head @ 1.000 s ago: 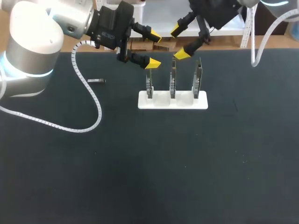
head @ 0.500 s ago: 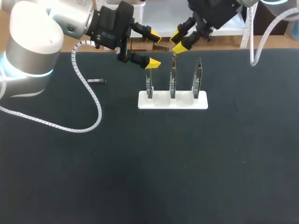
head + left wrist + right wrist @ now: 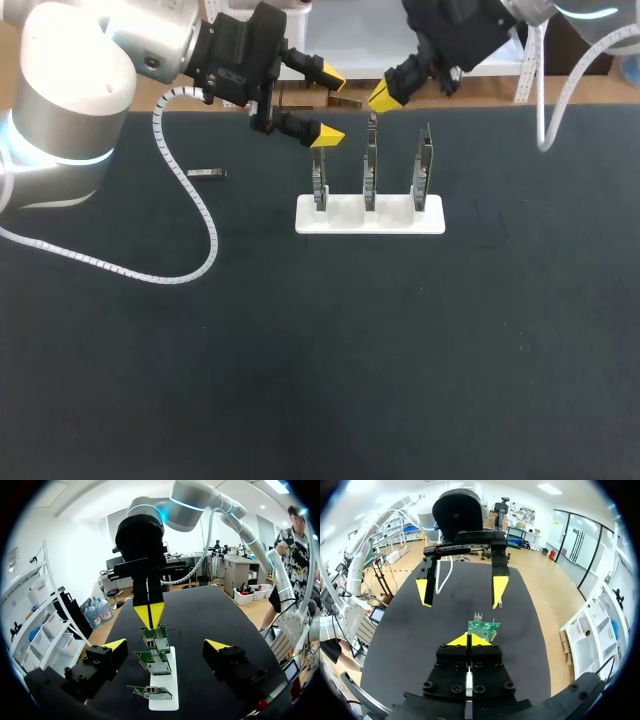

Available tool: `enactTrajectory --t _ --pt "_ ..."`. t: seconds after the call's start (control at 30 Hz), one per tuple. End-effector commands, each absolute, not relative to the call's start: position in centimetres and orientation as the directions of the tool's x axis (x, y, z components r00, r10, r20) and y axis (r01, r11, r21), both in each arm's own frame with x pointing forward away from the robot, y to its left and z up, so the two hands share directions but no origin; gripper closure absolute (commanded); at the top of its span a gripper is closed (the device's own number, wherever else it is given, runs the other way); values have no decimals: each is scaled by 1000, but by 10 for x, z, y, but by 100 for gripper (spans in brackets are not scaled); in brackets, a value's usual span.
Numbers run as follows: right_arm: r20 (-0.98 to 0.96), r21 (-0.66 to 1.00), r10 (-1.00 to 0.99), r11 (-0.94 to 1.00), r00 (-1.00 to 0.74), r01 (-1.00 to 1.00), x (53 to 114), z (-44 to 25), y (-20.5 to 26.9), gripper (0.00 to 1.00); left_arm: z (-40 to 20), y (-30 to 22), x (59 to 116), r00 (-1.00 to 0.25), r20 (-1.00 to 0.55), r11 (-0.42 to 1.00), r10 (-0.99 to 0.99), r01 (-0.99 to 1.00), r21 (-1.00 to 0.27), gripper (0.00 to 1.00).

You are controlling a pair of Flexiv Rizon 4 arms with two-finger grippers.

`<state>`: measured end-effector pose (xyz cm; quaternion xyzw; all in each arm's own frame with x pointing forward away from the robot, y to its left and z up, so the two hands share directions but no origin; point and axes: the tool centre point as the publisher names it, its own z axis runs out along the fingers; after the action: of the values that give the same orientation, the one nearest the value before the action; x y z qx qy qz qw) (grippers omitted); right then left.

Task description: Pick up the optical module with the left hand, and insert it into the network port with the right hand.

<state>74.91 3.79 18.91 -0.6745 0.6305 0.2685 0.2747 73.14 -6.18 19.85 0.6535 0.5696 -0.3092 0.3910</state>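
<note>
Head view: the left claw (image 3: 330,105), spread wide, hangs by the leftmost card (image 3: 319,180) in the white holder (image 3: 370,220). The right claw (image 3: 385,97), pressed together, is near the middle card (image 3: 371,165)'s top. The optical module (image 3: 207,173) lies on the bench (image 3: 300,350), well left of the holder. Left wrist view: the right claw points down over the cards (image 3: 152,662). Right wrist view: a green card (image 3: 482,628) stands just ahead of it.

Bench (image 3: 300,380): black, plain. Stand (image 3: 370,216): white. Cards (image 3: 156,662): green. Left gripper (image 3: 331,106) and right gripper (image 3: 382,97) — black, yellow tips. Left arm (image 3: 60,90) — white and silver, pale-blue ring. Cable (image 3: 195,210): white, spiral-ribbed.
</note>
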Motion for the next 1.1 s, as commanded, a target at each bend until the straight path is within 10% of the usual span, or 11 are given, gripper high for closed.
enactTrajectory --t 0.03,1.1 --pt "-712 -29 -700 -49 55 -998 748 184 36 100 199 -62 731 158 -848 -43 506 986 159 0" --pt "-711 7 -701 -90 59 -996 762 170 43 100 199 -62 731 158 -848 -43 506 986 159 0"
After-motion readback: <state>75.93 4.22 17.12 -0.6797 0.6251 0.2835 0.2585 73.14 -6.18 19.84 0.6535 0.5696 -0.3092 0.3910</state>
